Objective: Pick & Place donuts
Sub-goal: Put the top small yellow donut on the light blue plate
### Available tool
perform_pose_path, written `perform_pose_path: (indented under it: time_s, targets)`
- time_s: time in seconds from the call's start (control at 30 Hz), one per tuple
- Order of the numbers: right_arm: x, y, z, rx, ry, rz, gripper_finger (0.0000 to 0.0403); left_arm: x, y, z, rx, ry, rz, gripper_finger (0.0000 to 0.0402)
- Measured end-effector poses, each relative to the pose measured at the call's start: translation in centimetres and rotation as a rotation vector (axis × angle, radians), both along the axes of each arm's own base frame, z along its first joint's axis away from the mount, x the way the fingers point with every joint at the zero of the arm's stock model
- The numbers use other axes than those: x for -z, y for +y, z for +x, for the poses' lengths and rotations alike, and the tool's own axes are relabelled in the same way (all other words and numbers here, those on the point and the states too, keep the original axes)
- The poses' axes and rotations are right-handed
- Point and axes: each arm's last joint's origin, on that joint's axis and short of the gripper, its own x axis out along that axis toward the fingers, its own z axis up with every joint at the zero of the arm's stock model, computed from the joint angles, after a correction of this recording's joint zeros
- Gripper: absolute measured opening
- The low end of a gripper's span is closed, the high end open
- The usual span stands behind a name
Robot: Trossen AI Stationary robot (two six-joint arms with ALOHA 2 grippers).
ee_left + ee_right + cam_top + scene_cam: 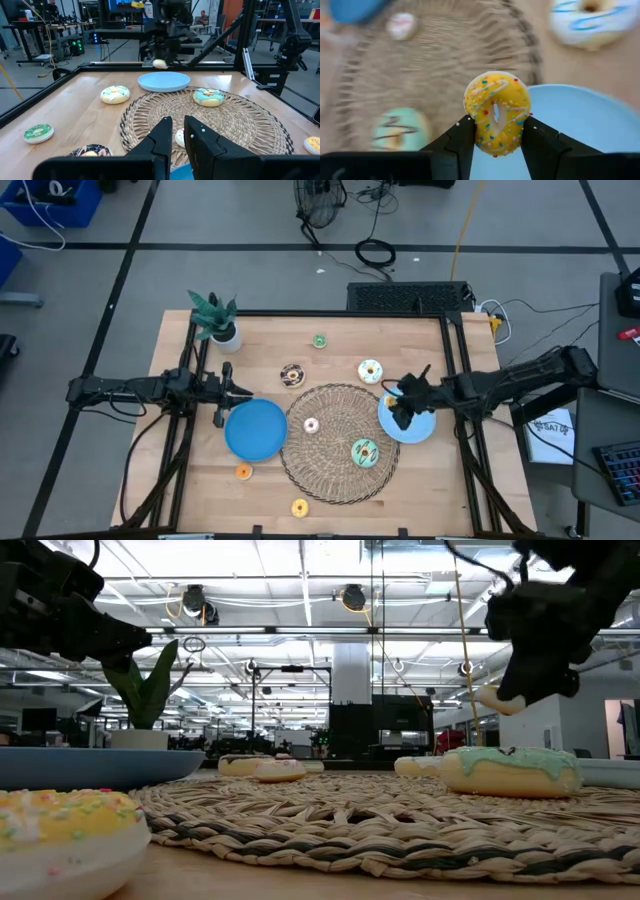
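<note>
My right gripper [399, 402] is shut on a small yellow sprinkled donut [497, 112] and hangs just above the right blue plate [418, 428]. My left gripper [222, 392] is open by a narrow gap, touches nothing and waits at the far-left rim of the left blue plate [255, 430]. A small pink donut [311, 425] and a green-iced donut [364, 452] lie flat on the wicker mat [335, 480]. On the bare table lie a chocolate donut [292, 375], a white-iced donut [370, 370], a small green donut [319, 340], an orange donut [244, 471] and a yellow donut [299, 507]. My right gripper pinches the yellow donut by two opposite sides of its ring [476, 131], one finger [461, 140] on each side. The fingers come from above, slanting down. The donut is lifted clear over the plate [575, 117], and its hole is squeezed into a narrow slit.
A potted plant [215, 320] stands at the table's far-left corner. Black frame rails run along the left and right table edges. Bare wood shows along the far edge and in the near corners.
</note>
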Motion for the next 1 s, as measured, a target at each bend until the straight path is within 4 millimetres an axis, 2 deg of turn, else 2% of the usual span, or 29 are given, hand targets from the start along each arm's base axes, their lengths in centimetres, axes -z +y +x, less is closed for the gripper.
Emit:
perform_pose_path:
  time_s: [0.3,0.8,1.0]
  targets:
    - [2.3,-1.2,-0.3,0.016,0.265,-0.062,0.0134,0.0,0.0,0.0,0.001,0.000,0.000,0.0051]
    - [4.3,-1.1,0.6,-0.001,0.378,-0.088,0.0134,0.0,0.0,0.0,0.000,0.000,0.000,0.0051]
    - [4.6,-1.0,1.4,-0.032,0.343,-0.103,0.0134,0.0,0.0,0.0,0.000,0.000,0.000,0.0051]
